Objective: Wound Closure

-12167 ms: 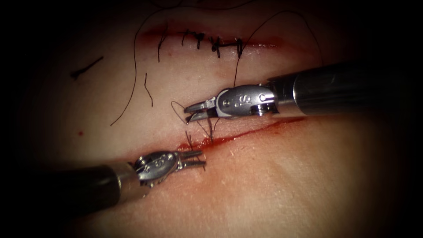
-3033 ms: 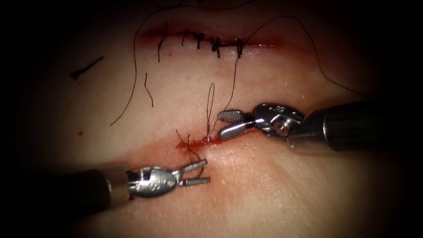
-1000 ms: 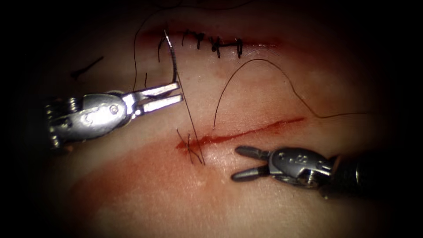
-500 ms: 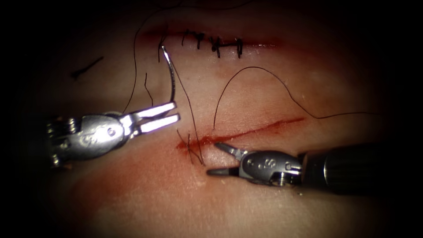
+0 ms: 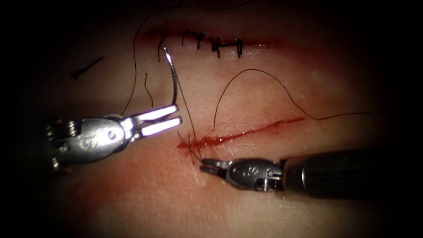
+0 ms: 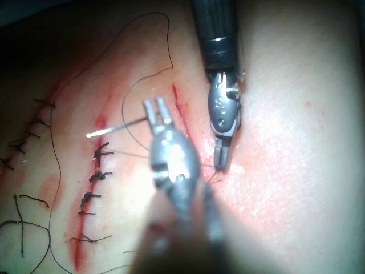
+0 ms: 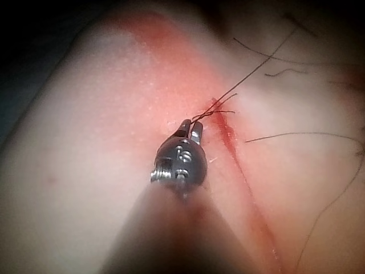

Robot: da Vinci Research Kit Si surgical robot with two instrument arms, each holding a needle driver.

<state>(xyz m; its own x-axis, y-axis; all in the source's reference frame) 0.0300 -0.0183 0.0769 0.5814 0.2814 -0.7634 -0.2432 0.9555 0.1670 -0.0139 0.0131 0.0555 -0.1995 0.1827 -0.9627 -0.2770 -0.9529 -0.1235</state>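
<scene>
Tissue point(image 5: 273, 207) carries two cuts: an open cut point(image 5: 246, 133) lined with red fluid point(image 5: 211, 141), and above it a stitched cut point(image 5: 211, 43) crossed by dark stitches. Right tool point(image 5: 203, 167) lies just below the open cut's left end, jaws closed on the thread point(image 5: 189, 115) where it leaves the tissue. Left tool point(image 5: 176, 120) sits left of the open cut, jaws clamped on the needle point(image 5: 172, 77) near its tip end. Needle clear of the tissue, tail end pointing up toward the stitched cut. Loose thread arcs above the open cut.
</scene>
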